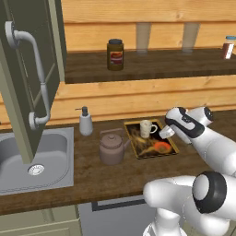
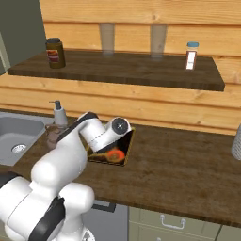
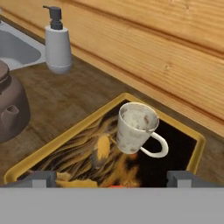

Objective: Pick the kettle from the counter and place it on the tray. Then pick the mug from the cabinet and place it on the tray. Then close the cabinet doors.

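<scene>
The long dark brown wood-grain desk (image 1: 115, 175) carries everything. Above its grey steel sink (image 1: 18, 161), a tall sage-green panelled cabinet door (image 1: 27, 69) hangs open, so closing is left. The small flat dark tray with tan-yellow rim (image 3: 65, 135) holds the small cream-beige ceramic mug (image 3: 134, 130) upright, so that step looks done. The squat brown kettle (image 1: 112, 147) stands on the desk just beside the tray, not on it. The gripper (image 3: 112, 178) hovers near the mug, jaws wide and empty.
</scene>
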Tool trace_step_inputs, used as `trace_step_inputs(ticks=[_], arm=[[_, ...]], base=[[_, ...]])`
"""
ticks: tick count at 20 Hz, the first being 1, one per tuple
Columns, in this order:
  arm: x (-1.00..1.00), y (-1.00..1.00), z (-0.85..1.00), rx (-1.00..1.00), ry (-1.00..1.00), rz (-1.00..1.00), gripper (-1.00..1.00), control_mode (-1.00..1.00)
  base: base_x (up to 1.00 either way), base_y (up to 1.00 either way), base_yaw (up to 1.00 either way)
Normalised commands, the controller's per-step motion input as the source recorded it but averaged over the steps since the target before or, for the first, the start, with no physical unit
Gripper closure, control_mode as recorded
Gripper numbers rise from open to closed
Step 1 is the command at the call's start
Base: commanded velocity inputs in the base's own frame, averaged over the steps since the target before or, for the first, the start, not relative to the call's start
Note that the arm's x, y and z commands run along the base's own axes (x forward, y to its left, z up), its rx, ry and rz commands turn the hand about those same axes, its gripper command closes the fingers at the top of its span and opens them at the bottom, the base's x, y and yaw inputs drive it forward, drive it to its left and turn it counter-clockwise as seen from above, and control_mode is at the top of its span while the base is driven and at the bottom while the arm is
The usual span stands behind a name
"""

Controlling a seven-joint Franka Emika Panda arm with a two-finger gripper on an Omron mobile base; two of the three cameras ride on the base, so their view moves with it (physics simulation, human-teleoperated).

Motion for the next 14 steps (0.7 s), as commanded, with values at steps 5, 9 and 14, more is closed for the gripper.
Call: trace_step_inputs(ticks=[5,9,14], arm=[[-0.03,0.09,-0.01,-0.03,0.01,-0.01,-1.0,-1.0],[-0.15,0.45,0.03,-0.13,0.04,-0.01,-1.0,-1.0],[0.02,0.46,0.21,-0.12,0.03,0.16,-1.0,-1.0]], base=[[0.0,0.0,0.0],[0.0,0.0,0.0],[0.0,0.0,0.0]])
